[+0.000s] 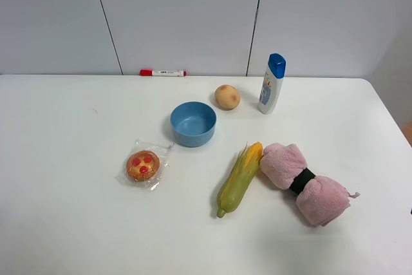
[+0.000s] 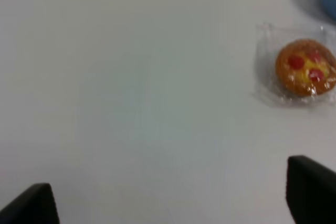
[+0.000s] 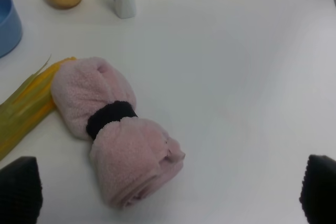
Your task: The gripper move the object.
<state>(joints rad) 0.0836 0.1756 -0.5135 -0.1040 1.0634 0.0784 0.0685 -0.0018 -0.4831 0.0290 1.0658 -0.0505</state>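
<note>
Marker lies flat at the worktop's far edge against the wall, well apart from the bowl. Left gripper hovers over bare worktop near the wrapped tart, jaws wide and empty. Right gripper hangs above the pink towel, jaws wide too.

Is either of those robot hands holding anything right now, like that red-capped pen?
No. Both end effectors are open and empty: left, right. The pen lies untouched at the table's far edge.
</note>
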